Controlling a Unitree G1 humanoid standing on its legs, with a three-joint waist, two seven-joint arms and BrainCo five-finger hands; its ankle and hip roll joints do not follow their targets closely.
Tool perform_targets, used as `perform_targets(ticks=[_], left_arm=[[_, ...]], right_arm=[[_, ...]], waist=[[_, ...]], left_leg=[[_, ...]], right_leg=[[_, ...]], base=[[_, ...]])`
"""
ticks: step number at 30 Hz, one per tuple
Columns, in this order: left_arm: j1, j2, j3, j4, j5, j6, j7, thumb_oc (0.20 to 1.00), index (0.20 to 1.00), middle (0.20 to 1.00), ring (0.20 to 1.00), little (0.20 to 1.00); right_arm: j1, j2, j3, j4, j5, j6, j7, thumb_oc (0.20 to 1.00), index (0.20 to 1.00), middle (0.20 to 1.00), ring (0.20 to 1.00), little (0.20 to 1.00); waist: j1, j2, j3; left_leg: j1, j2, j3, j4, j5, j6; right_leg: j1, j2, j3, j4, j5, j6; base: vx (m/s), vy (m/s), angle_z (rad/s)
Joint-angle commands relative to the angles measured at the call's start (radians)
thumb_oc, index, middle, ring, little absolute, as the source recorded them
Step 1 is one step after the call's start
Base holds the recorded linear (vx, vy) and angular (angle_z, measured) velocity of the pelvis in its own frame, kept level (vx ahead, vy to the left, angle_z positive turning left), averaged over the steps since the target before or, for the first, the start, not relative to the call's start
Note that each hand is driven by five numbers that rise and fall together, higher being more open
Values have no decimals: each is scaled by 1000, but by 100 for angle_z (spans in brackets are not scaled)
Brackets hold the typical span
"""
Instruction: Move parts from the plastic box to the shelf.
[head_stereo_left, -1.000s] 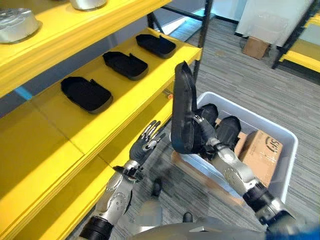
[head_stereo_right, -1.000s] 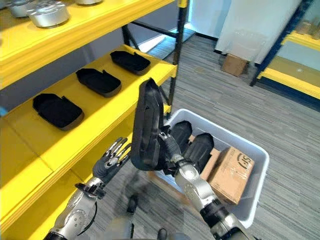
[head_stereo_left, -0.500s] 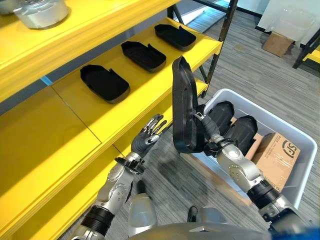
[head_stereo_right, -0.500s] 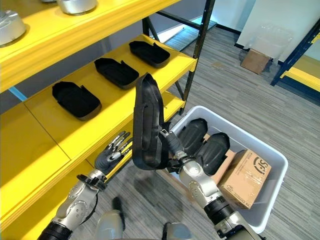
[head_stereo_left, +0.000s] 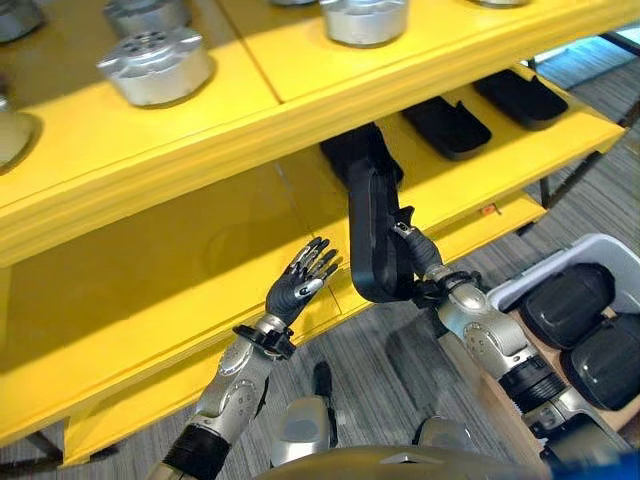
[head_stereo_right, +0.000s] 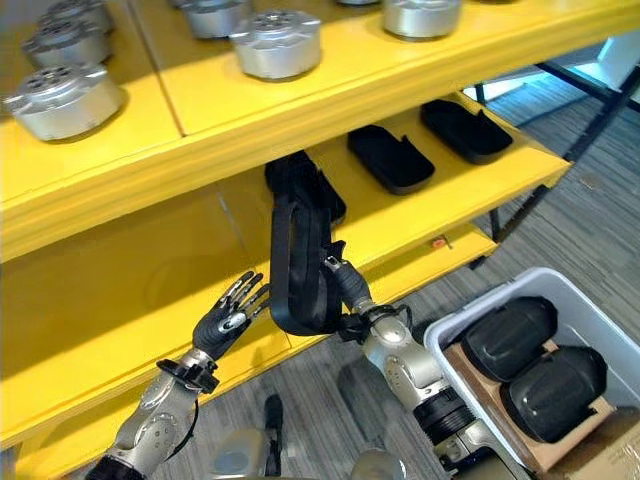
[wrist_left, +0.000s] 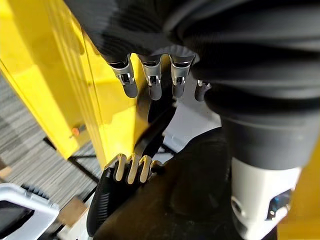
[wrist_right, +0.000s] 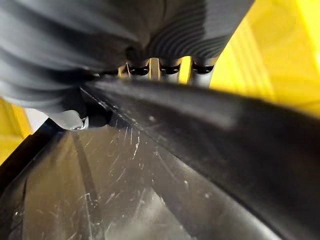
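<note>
Right hand (head_stereo_left: 425, 285) is gripping the black tray part (head_stereo_left: 372, 240) upright at frame centre, now reaching the yellow shelf (head_stereo_left: 250, 240); left hand (head_stereo_left: 300, 285) is hovering, fingers spread.

"Where's the shelf (head_stereo_left: 250, 215)?"
"Left of the box (head_stereo_right: 470, 330). Metal parts (head_stereo_left: 155, 65) sit on top; trays (head_stereo_right: 390, 158) lie below. The right hand (head_stereo_left: 425, 285) holds a part (head_stereo_left: 372, 235) upright before it, beside the left hand (head_stereo_left: 305, 280)."

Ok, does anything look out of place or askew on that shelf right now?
Nothing damaged or spilled. The one oddity: the black part stands on edge in the right hand, while the parts on the middle shelf lie flat.
</note>
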Motion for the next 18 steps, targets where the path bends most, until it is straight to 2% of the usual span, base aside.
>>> perform_targets(ticks=[1, 6, 12, 13, 15, 16, 17, 18], left_arm=[[15, 6, 7, -103, 19, -57, 16, 1000, 1000, 1000, 1000, 1000], [21, 17, 10, -116, 27, -49, -4, 1000, 1000, 1000, 1000, 1000], [3, 23, 0, -107, 37, -23, -31, 1000, 1000, 1000, 1000, 1000], [-10, 25, -13, -101, 49, 4, -37, 1000, 1000, 1000, 1000, 1000], [-13, 25, -19, -93, 51, 2, -36, 1000, 1000, 1000, 1000, 1000], [-13, 26, -23, -88, 45, 1, -32, 1000, 1000, 1000, 1000, 1000], [-15, 29, -28, -80, 40, 3, -16, 1000, 1000, 1000, 1000, 1000], [-20, 29, -38, -67, 31, 10, -5, 1000, 1000, 1000, 1000, 1000]], right_arm=[[-35, 28, 8, -76, -26, -82, 22, 200, 200, 200, 200, 200], [-77, 52, 28, -44, -28, -58, 16, 200, 200, 200, 200, 200], [-92, 68, 36, -7, -26, -59, 9, 200, 200, 200, 200, 200], [-92, 81, 34, 15, -42, -79, 14, 200, 200, 200, 200, 200], [-95, 87, 35, 24, -65, -88, 26, 200, 200, 200, 200, 200], [-99, 90, 36, 28, -79, -92, 40, 200, 200, 200, 200, 200], [-100, 84, 38, 20, -85, -87, 49, 200, 200, 200, 200, 200], [-95, 72, 40, 8, -91, -82, 41, 200, 200, 200, 200, 200]], waist=[[31, -6, -35], [91, -38, -20], [110, -61, -20], [110, -73, -23], [107, -77, -24], [103, -77, -24], [90, -80, -28], [68, -84, -33]], left_leg=[[78, 101, 16, -49, -45, -56], [33, 78, 4, -22, -58, -41], [25, 58, 19, -19, -69, -24], [33, 45, 32, -27, -76, -9], [45, 40, 45, -42, -79, -2], [54, 41, 52, -52, -81, 3], [53, 33, 48, -61, -88, 14], [43, 14, 27, -59, -95, 24]], right_leg=[[-28, 28, -51, 15, 36, -12], [11, 12, -89, -33, 55, 14], [34, -6, -104, -74, 91, 37], [37, -21, -102, -93, 130, 50], [25, -31, -97, -86, 161, 57], [16, -28, -92, -77, 166, 60], [-3, 11, -52, -49, 143, 58], [-26, 75, 25, -19, 115, 44]], base=[[-30, 83, 22], [-54, 71, 26], [-28, 42, 16], [-11, 74, 14], [-16, 56, 4], [-43, 14, -7], [-55, -3, -9], [-46, -6, 0]])
